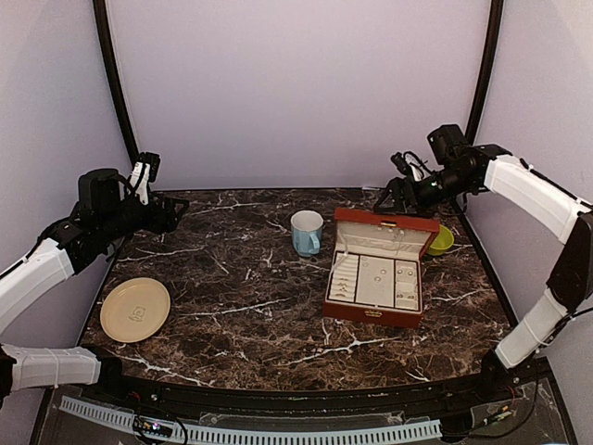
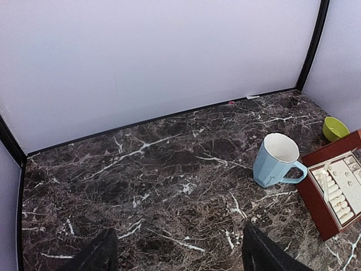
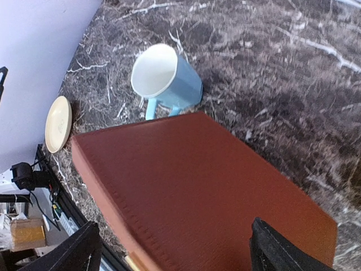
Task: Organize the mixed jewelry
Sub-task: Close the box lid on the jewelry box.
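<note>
Your left pincer (image 1: pixel 176 208) (image 2: pixel 180 261) hangs over the left back part of the marble table (image 1: pixel 241 278), its fingers (image 2: pixel 98 254) spread apart with only bare stone between them. Ahead of it and off to its right stands the blue mug (image 1: pixel 307 232) (image 2: pixel 276 164), upright, handle turned toward the red-brown box (image 1: pixel 371 313) (image 2: pixel 316 209), which sits further right again.

Your right pincer (image 1: pixel 387 198) (image 3: pixel 180 254) is also wide apart and clamped on nothing. It hovers just behind the box, looking down on the outer face of the raised lid (image 3: pixel 197 186), which fills the space under its fingers (image 3: pixel 282 248). Beyond the lid from this pincer you see the mug, and far past that the cream plate (image 1: pixel 135 309) (image 3: pixel 58 123).

The mixed jewelry (image 1: pixel 405 274) (image 2: pixel 350 182) shows as tiny pale pieces lying in the box's cream compartments, on the far side of the lid from the right pincer and well to the right of the left one (the pieces are too small to tell apart). A green bowl (image 1: pixel 442 239) (image 2: pixel 335 128) sits just beside the box, near the right pincer.
</note>
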Motion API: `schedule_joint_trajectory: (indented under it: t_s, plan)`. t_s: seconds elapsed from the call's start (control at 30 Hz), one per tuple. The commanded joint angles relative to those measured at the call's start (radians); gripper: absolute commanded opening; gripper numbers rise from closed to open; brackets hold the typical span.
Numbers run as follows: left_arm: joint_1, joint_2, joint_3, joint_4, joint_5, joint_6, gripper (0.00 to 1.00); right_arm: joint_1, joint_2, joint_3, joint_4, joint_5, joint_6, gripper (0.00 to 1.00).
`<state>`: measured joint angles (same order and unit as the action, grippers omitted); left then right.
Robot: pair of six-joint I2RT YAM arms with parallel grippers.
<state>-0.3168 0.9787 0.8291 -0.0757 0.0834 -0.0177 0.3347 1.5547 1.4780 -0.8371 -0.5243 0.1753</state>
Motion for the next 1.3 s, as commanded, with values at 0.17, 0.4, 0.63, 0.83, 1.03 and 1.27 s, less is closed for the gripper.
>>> schedule_joint_trajectory:
  t_s: [0.17, 0.4, 0.63, 0.83, 1.03, 1.27]
  plan:
    - [0.007, -0.02, -0.008, 0.027, -0.012, 0.012, 0.78, 0.039, -0.06, -0.205, 0.103, -0.051, 0.123, 0.9]
    - [0.007, -0.029, -0.011, 0.027, -0.018, 0.012, 0.78, 0.075, -0.105, -0.322, 0.211, -0.063, 0.2, 0.89]
    - [0.007, -0.034, -0.013, 0.028, -0.02, 0.012, 0.78, 0.159, -0.201, -0.469, 0.322, -0.031, 0.318, 0.73]
    - [0.007, -0.03, -0.015, 0.032, -0.013, 0.012, 0.78, 0.217, -0.285, -0.629, 0.489, -0.034, 0.446, 0.62]
    - [0.007, -0.03, -0.017, 0.031, -0.011, 0.012, 0.78, 0.239, -0.287, -0.732, 0.611, -0.038, 0.525, 0.58]
    - [0.007, -0.034, -0.021, 0.033, -0.019, 0.012, 0.78, 0.244, -0.283, -0.786, 0.62, -0.025, 0.535, 0.57]
